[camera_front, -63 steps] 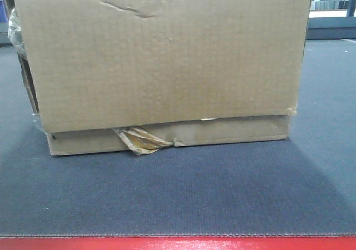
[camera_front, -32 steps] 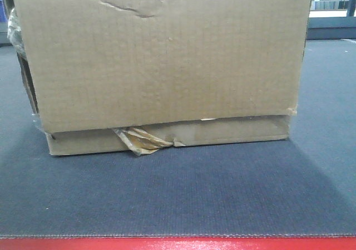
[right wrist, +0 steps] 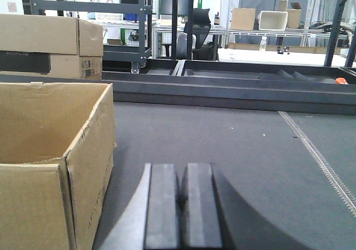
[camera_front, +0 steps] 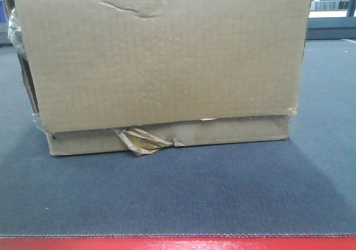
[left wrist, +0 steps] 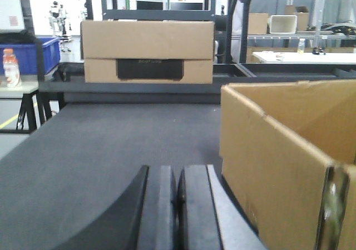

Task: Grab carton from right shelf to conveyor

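Dark grey woven belting fills the lower part of every view: the conveyor (camera_front: pixel 178 194), with its red strip along the near edge in the front view. On it, square to the camera and resting flat, sits the carton (camera_front: pixel 161 61), its broad face creased near the top and a wrinkled scrap of yellowish tape (camera_front: pixel 142 140) hanging out from under the overlapping flap at the bottom. So the carton is already on the conveyor, not on any rack; judging from that, the carrying part of the task looks finished.

Both wrist views look along the belt from either side of the carton. The left gripper (left wrist: pixel 179 191) lies just left of the carton's open top edge, apart from the cardboard, its fingers (left wrist: pixel 166 205) pressed together with nothing between them. The right gripper (right wrist: pixel 181 197) sits just right of the carton, likewise clear of its wall, fingers (right wrist: pixel 162 205) closed on nothing. That flanking position probably reflects a two-sided squeeze used to carry a wide carton, with the arms now let go of it.

Beyond the carton, past the far end of the conveyor, another brown box with a dark label (left wrist: pixel 147 51) stands on a frame, and blue bins (left wrist: pixel 47 53) sit to its left.
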Robot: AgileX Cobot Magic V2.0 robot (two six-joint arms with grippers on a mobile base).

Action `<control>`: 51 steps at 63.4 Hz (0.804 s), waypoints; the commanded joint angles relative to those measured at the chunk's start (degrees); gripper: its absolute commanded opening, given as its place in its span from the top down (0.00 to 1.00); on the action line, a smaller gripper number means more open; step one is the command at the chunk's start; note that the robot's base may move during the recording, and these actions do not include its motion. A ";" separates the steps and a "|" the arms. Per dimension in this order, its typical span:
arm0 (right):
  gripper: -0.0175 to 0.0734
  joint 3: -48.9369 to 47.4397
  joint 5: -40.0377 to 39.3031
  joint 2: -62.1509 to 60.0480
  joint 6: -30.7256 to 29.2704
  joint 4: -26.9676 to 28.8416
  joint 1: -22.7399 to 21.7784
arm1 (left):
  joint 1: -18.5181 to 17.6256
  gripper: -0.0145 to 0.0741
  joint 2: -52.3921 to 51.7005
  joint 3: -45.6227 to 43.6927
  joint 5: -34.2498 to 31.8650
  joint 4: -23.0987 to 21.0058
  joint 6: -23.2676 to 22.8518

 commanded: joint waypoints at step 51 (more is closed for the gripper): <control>0.87 0.12 -0.82 -0.28 -0.58 -0.45 0.13 | 1.47 0.84 -8.15 17.45 -6.07 -3.93 1.78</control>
